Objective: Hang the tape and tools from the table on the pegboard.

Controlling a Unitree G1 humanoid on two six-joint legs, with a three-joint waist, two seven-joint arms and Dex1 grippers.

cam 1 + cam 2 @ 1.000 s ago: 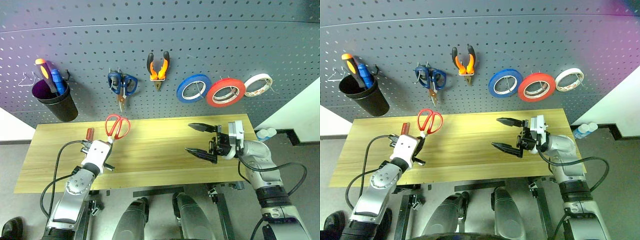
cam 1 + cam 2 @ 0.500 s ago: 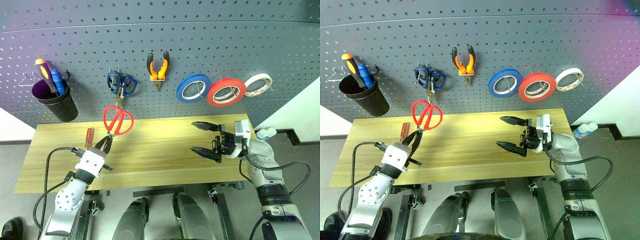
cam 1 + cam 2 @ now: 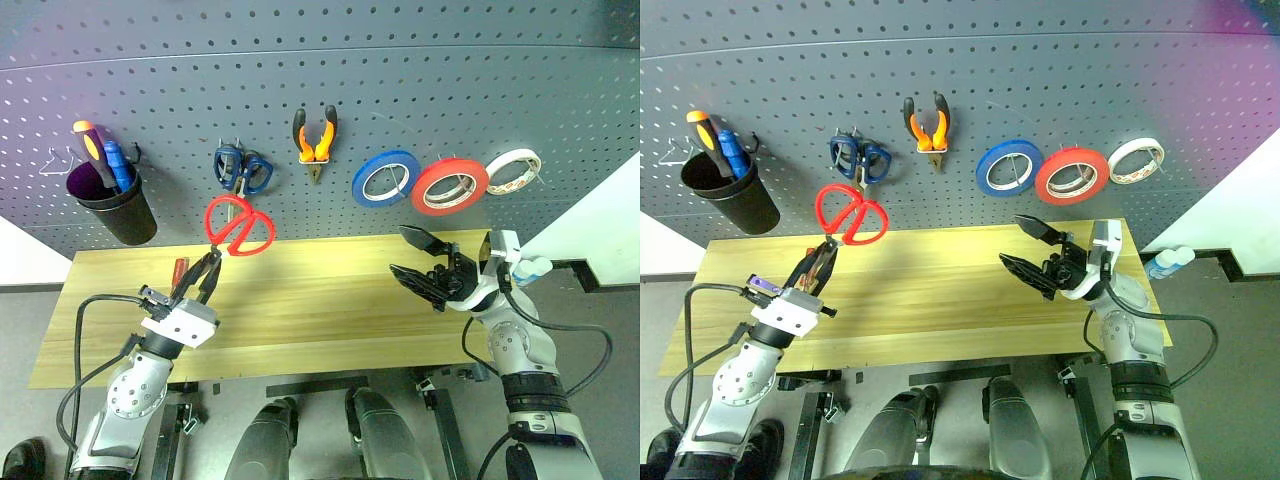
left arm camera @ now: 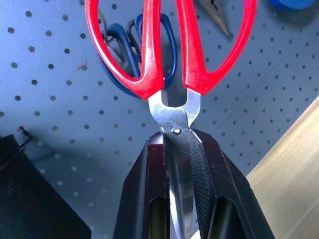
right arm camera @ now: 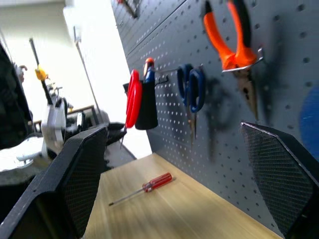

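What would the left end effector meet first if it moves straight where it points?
Probably the pegboard, near the blue scissors. The red scissors it holds would touch first; depth is unclear.

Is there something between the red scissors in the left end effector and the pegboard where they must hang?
Nothing visible blocks the way. The left end effector holds the red scissors by the blades, handles up, before the pegboard, just below the hanging blue scissors.

blue-handled scissors (image 3: 243, 170) ahead — bare pegboard (image 3: 180, 110) beside
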